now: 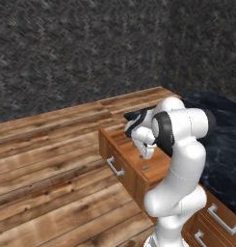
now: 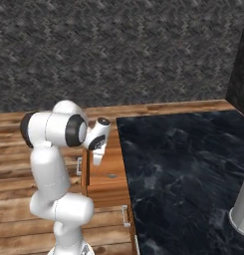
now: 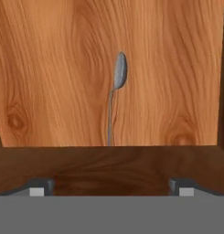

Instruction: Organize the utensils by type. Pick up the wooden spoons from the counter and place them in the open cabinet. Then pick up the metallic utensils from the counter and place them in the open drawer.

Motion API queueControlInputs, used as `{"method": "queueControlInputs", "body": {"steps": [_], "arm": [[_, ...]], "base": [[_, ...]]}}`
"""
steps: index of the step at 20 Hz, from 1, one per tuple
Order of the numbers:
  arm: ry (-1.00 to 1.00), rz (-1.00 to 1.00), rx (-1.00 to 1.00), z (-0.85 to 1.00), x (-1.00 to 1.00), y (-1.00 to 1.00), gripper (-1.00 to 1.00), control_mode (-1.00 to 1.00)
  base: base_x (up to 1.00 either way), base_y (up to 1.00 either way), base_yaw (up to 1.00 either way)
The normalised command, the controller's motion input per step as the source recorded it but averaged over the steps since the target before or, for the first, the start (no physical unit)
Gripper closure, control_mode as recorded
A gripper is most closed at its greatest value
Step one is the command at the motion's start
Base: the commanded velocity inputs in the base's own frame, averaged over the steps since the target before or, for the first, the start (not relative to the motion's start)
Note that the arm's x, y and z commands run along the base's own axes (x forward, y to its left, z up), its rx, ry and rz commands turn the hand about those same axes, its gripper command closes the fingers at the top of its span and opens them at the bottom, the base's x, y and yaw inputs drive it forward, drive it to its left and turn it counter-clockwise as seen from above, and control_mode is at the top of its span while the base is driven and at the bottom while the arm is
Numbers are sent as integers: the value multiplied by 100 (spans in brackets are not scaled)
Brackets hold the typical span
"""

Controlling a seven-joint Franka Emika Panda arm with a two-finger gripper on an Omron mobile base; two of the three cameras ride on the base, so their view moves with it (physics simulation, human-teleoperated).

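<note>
The metal spoon [image 3: 115, 98] lies flat on the open drawer [image 1: 120, 159] floor, beneath your claw [image 3: 111, 186], which is spread wide and empty; lift straight up, clear the drawer wall, and keep away from the bench [image 2: 183, 169] beyond

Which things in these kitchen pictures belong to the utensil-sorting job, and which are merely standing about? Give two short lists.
Belonging to the job:
- metal spoon, lying on the drawer floor
- open drawer, pulled out below the counter
- counter, black with pale veining
- gripper, open, above the drawer

Merely standing about:
- pale cylindrical container at the counter's edge
- closed lower drawers
</note>
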Motion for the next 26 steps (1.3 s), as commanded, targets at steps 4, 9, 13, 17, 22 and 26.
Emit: {"method": "queueControlInputs", "body": {"steps": [4,9,13,17,22,26], "arm": [[-7,39,-9,65,-54,13,-100,-100],[-3,69,-23,46,-67,12,-100,-100],[0,85,-28,26,-64,8,-100,-100],[0,87,-28,24,-62,9,-100,-100],[-1,69,-20,14,-67,2,-100,-100],[-19,22,0,0,-89,-10,-100,-100]], "base": [[0,0,0],[0,0,0],[0,0,0],[0,0,0],[0,0,0],[0,0,0]]}}
